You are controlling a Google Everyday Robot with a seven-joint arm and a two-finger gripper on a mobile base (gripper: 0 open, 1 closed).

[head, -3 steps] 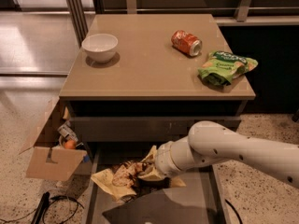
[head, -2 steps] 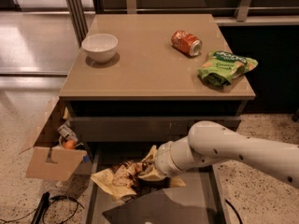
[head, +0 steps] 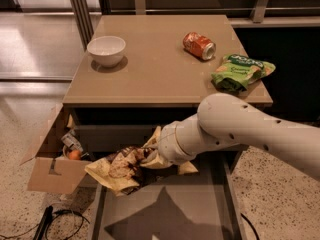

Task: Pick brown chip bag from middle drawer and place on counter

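brown bag raised, half-hidden tool gripping it over drawer

The gripper is seen low and left of the rest of the arm, clamped on the brown chip bag, whose crumpled foil hides most of it. Just right of the gripper, the ribbed white wrist is angled slightly downward towards it. Farther right and a little above the gripper, the thick white arm is bent at a rounded joint and runs off towards the lower right.
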